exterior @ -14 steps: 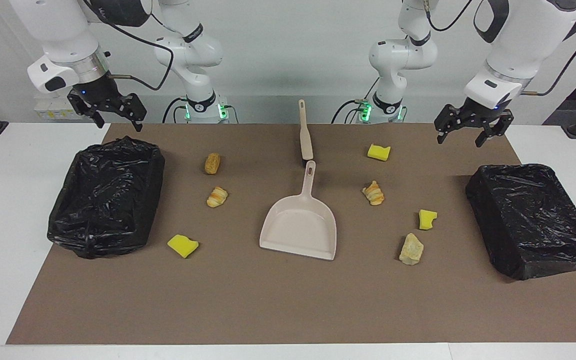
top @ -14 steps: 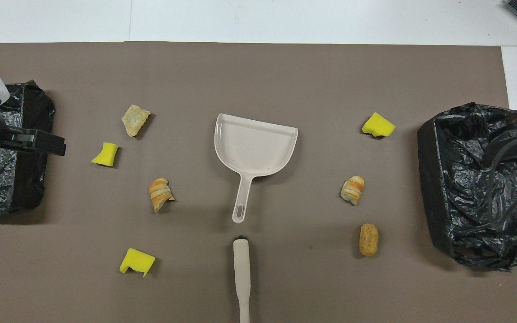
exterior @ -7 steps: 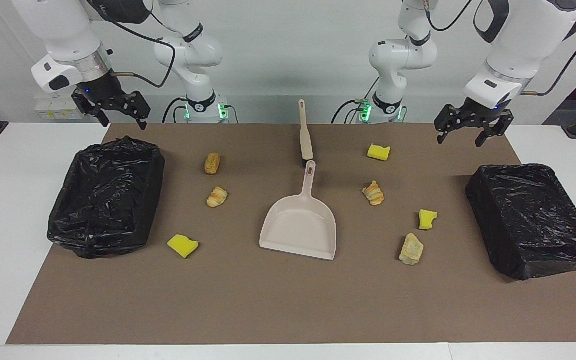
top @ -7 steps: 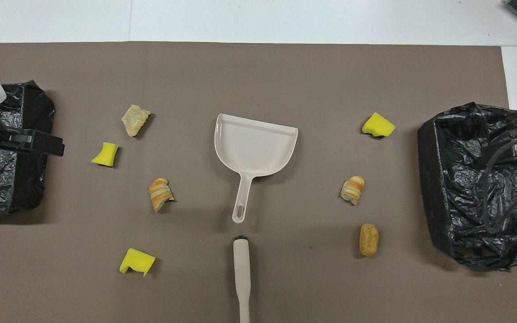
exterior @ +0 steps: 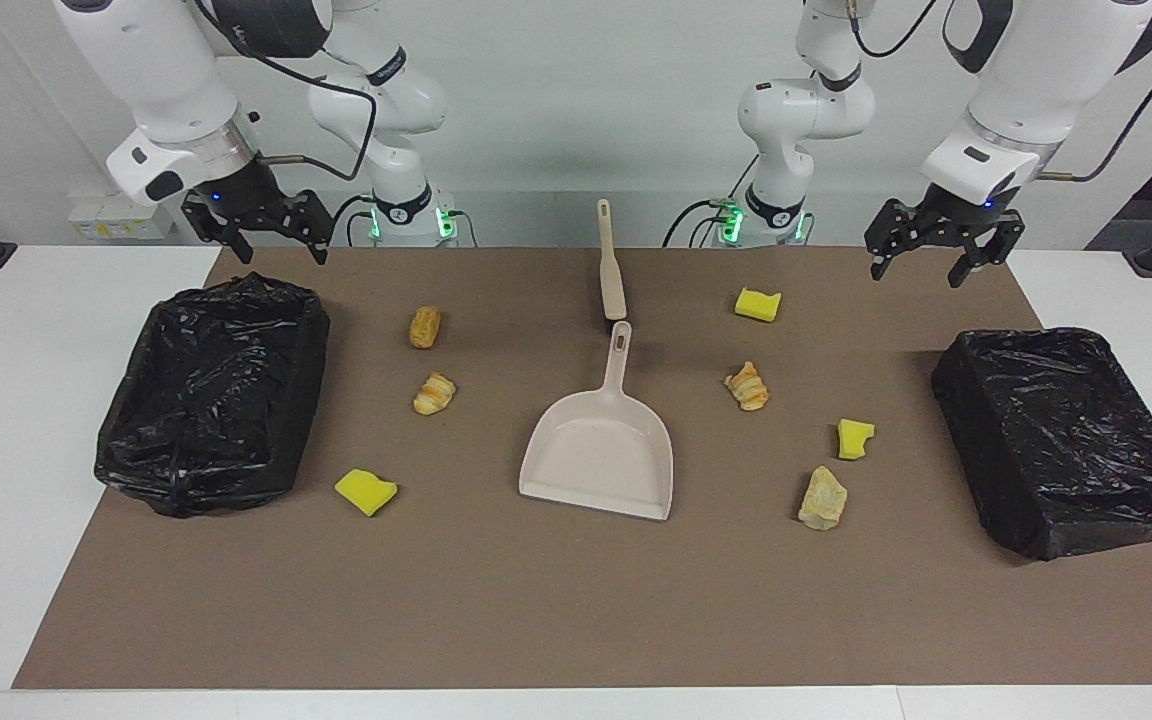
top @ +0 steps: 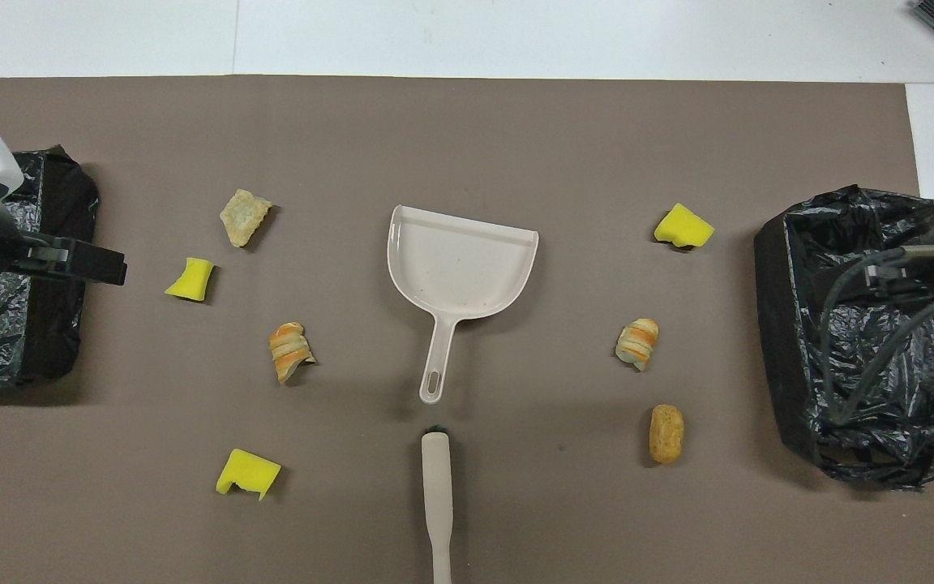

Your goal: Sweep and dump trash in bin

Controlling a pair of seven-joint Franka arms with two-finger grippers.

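Observation:
Several bits of trash lie on the brown mat: yellow sponge chunks (exterior: 757,303) (exterior: 855,438) (exterior: 366,491) and tan bread and croissant pieces (exterior: 424,326) (exterior: 434,393) (exterior: 747,386) (exterior: 822,497). Two bins lined with black bags stand at the table's ends, one (exterior: 166,490) at the right arm's end and one (exterior: 1056,500) at the left arm's end. My right gripper (exterior: 276,248) hangs open over the mat's edge by its bin. Open too, my left gripper (exterior: 921,270) hovers over the mat's corner near the other bin. Neither holds anything.
A beige dustpan (exterior: 601,450) lies mid-mat, its handle toward the robots. Just nearer to the robots lies a beige brush (exterior: 611,265), in line with that handle. White tabletop borders the mat.
My right gripper has moved sideways toward the middle of the table, staying raised and open. My left gripper has shifted slightly upward. Nothing on the mat has moved.

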